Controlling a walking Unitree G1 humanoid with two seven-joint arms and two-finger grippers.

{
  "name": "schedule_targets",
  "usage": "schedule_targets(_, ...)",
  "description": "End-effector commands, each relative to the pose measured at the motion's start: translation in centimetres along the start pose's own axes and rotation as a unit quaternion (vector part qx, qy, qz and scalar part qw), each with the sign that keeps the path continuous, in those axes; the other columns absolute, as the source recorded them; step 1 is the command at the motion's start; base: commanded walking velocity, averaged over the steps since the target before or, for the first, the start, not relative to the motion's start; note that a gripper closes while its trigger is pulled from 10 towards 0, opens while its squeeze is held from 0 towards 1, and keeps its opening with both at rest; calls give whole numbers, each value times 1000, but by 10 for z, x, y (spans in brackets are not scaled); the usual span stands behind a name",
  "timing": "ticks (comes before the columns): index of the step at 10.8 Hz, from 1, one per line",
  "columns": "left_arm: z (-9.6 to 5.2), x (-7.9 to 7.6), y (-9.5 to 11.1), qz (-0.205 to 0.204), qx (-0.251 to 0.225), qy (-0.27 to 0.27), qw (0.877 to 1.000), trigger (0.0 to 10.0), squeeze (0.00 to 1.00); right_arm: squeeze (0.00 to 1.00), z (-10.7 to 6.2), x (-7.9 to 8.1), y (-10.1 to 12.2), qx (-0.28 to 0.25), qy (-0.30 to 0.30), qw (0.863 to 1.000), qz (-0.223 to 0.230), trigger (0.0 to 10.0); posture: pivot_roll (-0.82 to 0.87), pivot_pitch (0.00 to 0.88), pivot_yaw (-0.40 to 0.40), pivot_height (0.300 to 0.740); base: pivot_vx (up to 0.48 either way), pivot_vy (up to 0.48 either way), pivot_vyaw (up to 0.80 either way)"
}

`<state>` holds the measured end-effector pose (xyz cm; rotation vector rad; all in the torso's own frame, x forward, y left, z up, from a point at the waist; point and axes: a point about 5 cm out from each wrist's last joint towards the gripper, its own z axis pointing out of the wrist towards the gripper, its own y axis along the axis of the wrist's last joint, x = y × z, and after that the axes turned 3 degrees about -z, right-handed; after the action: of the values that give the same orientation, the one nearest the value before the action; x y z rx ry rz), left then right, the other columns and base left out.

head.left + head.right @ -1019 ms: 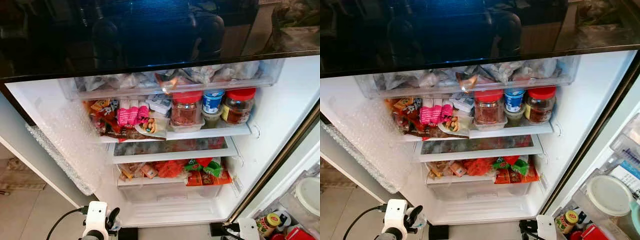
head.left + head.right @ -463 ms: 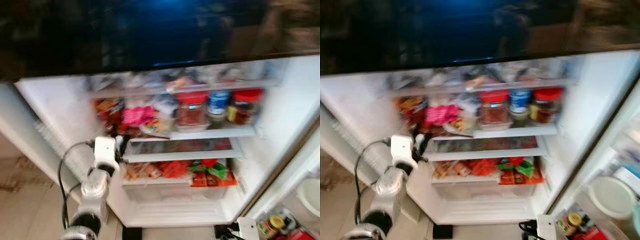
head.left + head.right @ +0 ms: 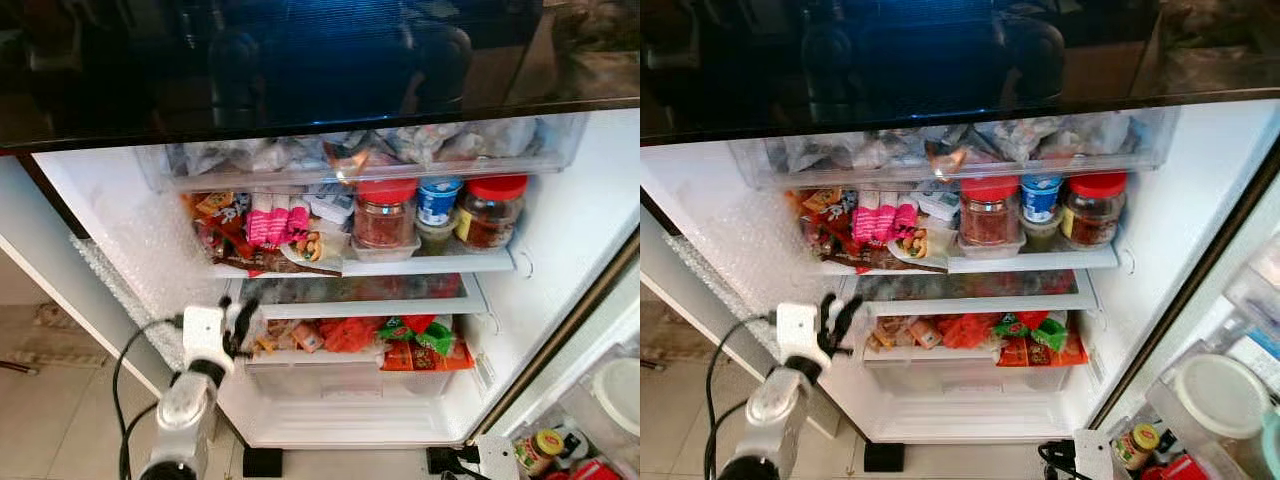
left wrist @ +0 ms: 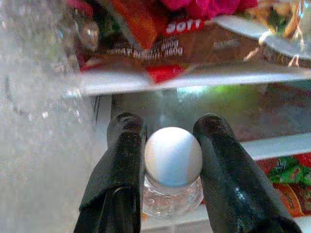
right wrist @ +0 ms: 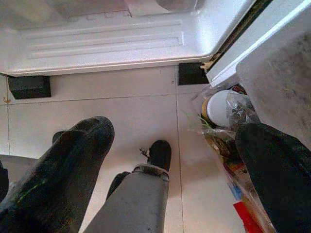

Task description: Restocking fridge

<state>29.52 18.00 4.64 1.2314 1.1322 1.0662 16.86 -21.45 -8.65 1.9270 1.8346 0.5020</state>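
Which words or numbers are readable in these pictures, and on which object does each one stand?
All other labels are too small or blurred to read.
"SOTT", uncertain: red packet on the shelf, beyond the left gripper holding a white-capped bottle.
Jars: unreadable.

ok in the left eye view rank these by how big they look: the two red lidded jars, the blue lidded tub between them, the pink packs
Largest to smallest as they look:
1. left red-lidded jar and right red-lidded jar: too alike to rank
2. pink packs, taken as one bunch
3. blue-lidded tub

All stand on the same shelf, so nearness hardly skews this.
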Motion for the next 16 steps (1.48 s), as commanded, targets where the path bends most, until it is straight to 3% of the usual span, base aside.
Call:
schedule_targets(1,-3,3,-4,-15,11,11,1000,10000,0,0,0,2,-2,5,1,1000,2,10000,32,0,68,740,0,0,0)
schedule_targets(2,-3,6,-4,-30,15,24,999,10000,0,0,0,1,-1,4,1,1000,1,10000,36,0,65,740,0,0,0)
schedule_targets(7,5,4,1,-29,16,18,999,10000,0,0,0,2,1,4,5,1000,-16,10000,39,0,65,721,0,0,0)
schedule_targets(8,6,4,1,-29,17,19,999,10000,0,0,0,2,2,3,11,999,-35,10000,41,0,64,701,0,0,0)
schedule_targets(10,8,2,2,-31,16,19,999,10000,0,0,1,2,7,2,32,992,-125,10000,41,0,62,691,0,0,0)
schedule_targets(15,11,1,4,-30,16,16,999,10000,0,0,1,0,6,15,20,987,-157,10000,38,0,62,691,0,0,0)
schedule_targets(16,12,2,5,-31,15,17,999,10000,0,0,1,1,5,17,25,988,-152,10000,40,0,63,671,0,0,0)
